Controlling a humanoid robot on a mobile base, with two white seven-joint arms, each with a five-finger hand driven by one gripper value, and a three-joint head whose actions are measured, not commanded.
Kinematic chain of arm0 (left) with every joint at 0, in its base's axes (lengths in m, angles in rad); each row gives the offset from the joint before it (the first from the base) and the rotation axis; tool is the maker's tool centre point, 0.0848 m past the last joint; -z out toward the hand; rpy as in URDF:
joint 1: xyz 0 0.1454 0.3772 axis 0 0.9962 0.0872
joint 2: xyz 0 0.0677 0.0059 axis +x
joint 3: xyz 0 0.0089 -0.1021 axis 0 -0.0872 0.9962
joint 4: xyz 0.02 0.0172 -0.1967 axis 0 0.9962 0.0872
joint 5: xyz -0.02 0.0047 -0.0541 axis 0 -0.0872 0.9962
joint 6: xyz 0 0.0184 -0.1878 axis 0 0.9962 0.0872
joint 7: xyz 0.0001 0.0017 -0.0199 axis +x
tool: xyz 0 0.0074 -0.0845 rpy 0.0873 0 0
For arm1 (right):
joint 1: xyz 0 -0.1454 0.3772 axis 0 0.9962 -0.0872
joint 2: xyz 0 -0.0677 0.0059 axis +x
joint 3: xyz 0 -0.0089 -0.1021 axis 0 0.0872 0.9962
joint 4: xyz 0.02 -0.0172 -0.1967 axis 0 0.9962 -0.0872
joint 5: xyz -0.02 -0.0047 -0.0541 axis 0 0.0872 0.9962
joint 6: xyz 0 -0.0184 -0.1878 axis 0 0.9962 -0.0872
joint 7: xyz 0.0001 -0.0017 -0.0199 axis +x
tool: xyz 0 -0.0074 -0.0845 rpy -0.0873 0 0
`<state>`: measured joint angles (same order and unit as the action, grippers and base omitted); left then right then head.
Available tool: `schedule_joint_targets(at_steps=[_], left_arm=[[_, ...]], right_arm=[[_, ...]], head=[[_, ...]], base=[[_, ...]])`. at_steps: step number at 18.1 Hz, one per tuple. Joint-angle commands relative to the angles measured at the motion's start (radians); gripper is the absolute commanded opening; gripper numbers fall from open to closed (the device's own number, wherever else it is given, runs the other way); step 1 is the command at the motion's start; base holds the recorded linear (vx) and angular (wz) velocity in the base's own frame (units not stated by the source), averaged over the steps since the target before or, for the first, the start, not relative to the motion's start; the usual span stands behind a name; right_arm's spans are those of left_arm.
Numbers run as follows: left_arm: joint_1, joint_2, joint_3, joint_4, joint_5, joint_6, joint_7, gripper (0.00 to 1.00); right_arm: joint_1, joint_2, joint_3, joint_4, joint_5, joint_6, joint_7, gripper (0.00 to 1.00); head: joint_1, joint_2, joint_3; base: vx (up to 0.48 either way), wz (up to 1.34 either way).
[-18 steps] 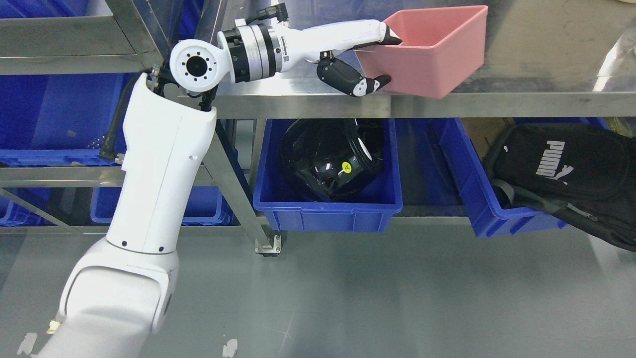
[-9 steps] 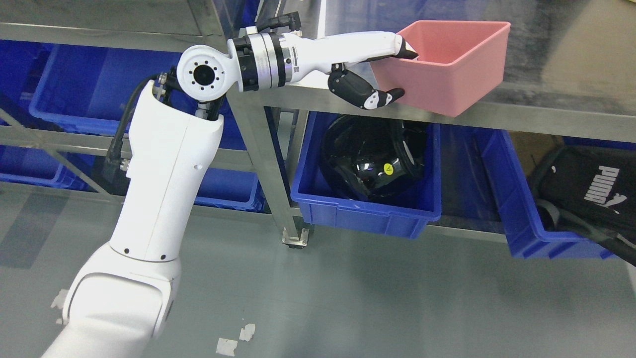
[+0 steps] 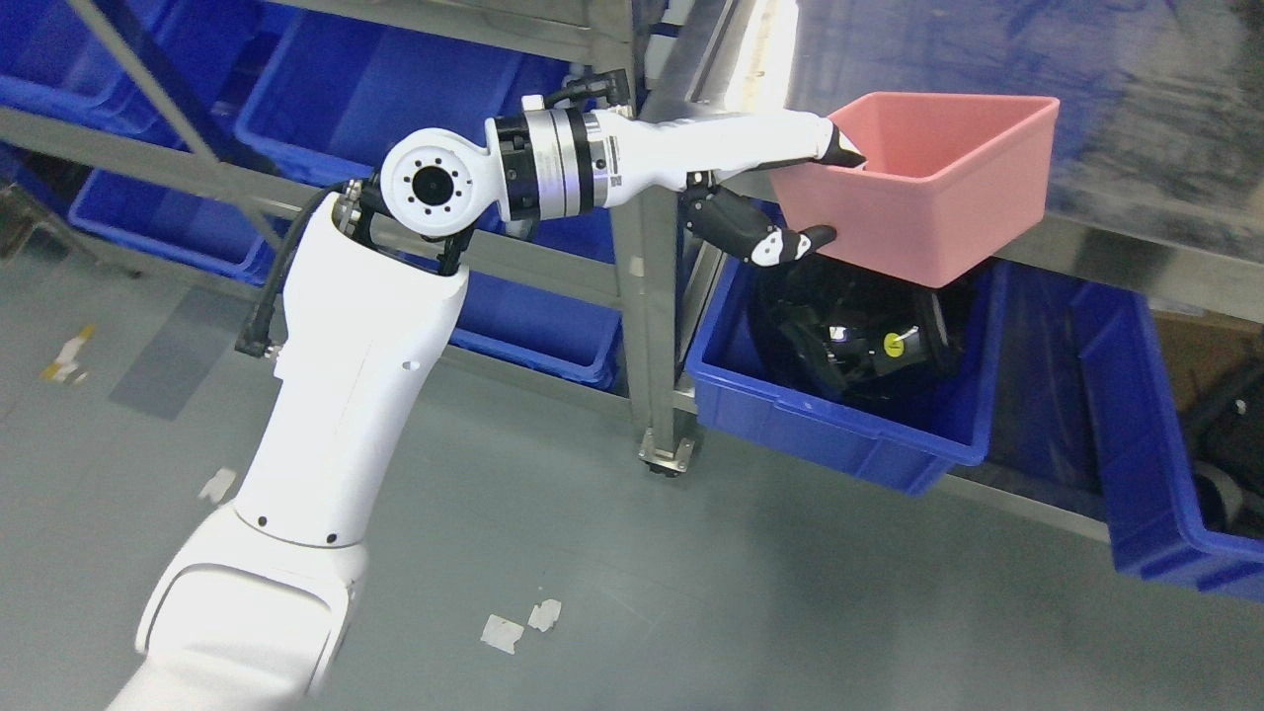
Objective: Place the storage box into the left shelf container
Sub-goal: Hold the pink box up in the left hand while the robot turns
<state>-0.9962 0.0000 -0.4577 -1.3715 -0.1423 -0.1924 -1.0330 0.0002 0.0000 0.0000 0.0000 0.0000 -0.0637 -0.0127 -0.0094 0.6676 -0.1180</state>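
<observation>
1. Currently the left hand pinches the near wall of the pink storage box, held beside the shelf post.
2. That one-wall grip could let the box tip or slip.
3. Swinging toward the left blue containers, it might strike the post.

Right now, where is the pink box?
Upper right of the head view: the pink box is held by the left hand, above the blue bin.

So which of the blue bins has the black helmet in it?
The blue bin directly under the pink storage box, just right of the steel shelf post.
</observation>
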Motion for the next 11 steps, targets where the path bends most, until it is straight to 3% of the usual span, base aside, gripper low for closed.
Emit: schedule_joint_targets(at_steps=[1,11], left_arm=[[0.091,0.017,-0.085,-0.077,0.026,0.002,0.001,0.03],[0.107,0.017,-0.076,-0.089,0.024,0.004,0.002,0.03]], right_arm=[[-0.006,-0.017,-0.003,-0.018,-0.002,-0.001,-0.001,1.00],[-0.006,-0.017,-0.003,-0.018,-0.002,-0.001,0.000,1.00]], head=[[0.0000,0.000,0.000],[0.0000,0.000,0.000]], base=[[-0.072,0.61],[-0.005,0.99]])
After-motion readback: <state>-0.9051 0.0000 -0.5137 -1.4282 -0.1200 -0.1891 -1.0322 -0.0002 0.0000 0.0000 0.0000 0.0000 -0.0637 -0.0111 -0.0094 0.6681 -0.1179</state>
